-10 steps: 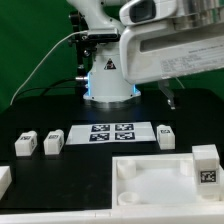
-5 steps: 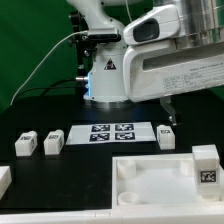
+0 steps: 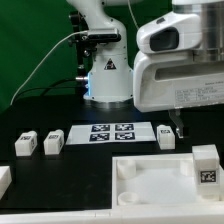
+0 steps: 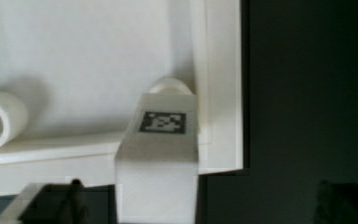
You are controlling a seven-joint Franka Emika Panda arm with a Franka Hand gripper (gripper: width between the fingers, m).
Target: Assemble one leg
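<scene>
One leg (image 3: 206, 165) — long axis upright

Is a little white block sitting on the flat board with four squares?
No, the marker board carries only its tags; small white blocks lie beside it.

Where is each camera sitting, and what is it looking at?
Exterior view: in front of the robot, facing its base across the black table; shows the white arm and its tool.
Wrist view: on the wrist, looking down past the open tool at the small white tagged plastic leg.
Shared: the large white tray-like piece, likely that leg too.
</scene>
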